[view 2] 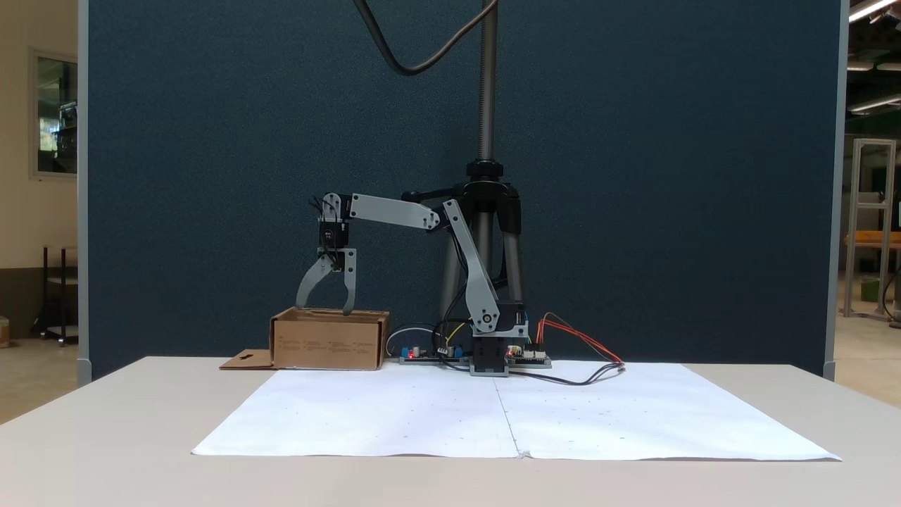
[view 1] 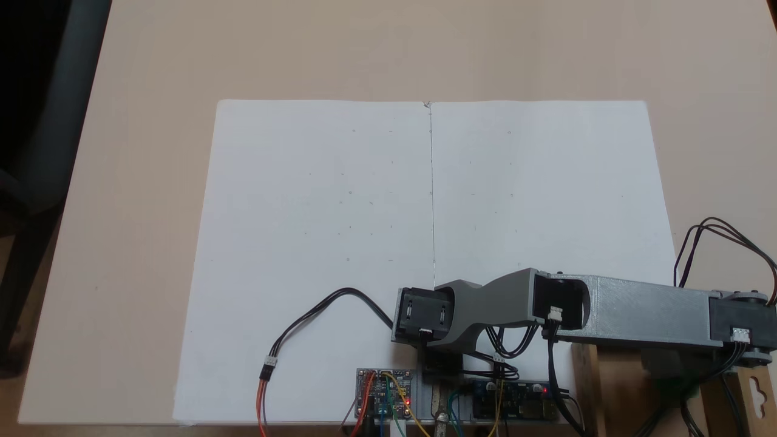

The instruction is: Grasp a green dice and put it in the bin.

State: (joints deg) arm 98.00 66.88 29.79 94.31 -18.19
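brown cardboard is being seen at the lower left of centre in a fixed view, where the bin [view 2: 329, 339] is standing on the surface [view 2: 141, 422] behind the white paper sheet [view 2: 514, 415]. the gripper [view 2: 326, 309] is being held just above the bin's open top, its jaws spread apart with nothing seen between them and their tips dipping to about the rim. the green dice is not being made out on the paper or the surface; a small patch of green [view 1: 680, 388] is being glimpsed under the arm [view 1: 607, 309] at the lower right of the top-down fixed view, over the bin, but whether it is the dice cannot be told.

judged from this, the drop is probably being finished. trouble could be arising from the low fingertips: if the arm is swung sideways before being lifted, the bin wall could be caught and the light bin dragged or tipped. the loose black cable [view 1: 328, 309] could also be snagged during the return.
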